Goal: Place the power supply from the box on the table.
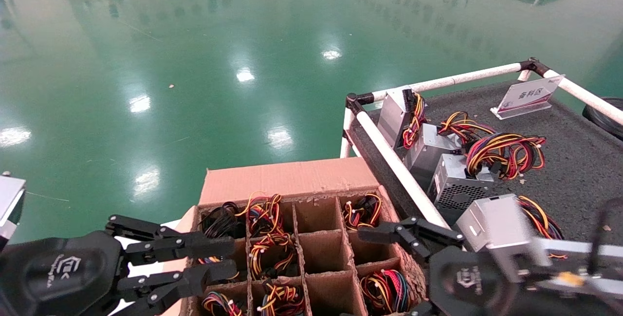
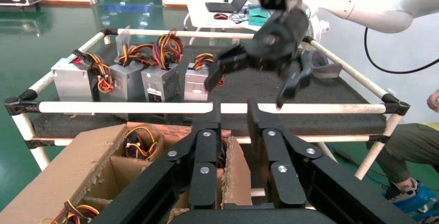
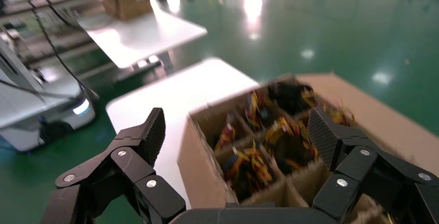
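Observation:
The brown box (image 1: pixel 287 179) stands low in the head view, its worn dividers forming square cells. Power supplies inside show only as tied bundles of coloured wires (image 1: pixel 265 250); their metal bodies are hidden. My right gripper (image 1: pixel 355 274) hovers over the box's right side, next to the table's white rail (image 1: pixel 399 170), open wide with nothing held. In the right wrist view that gripper (image 3: pixel 235 125) spans the cells and wires (image 3: pixel 253 157) from above. My left gripper (image 1: pixel 233 257) sits at the box's left edge, its fingers (image 2: pixel 207 146) parallel with a narrow empty gap.
Several silver-grey units with looped wires (image 1: pixel 457 184) lie along the dark felt table (image 1: pixel 574 160) near the rail; the nearest one (image 1: pixel 496 223) is beside my right wrist. A sign holder (image 1: pixel 528 94) stands at the back. The box rests on a white surface (image 3: pixel 171 94). Green floor surrounds everything.

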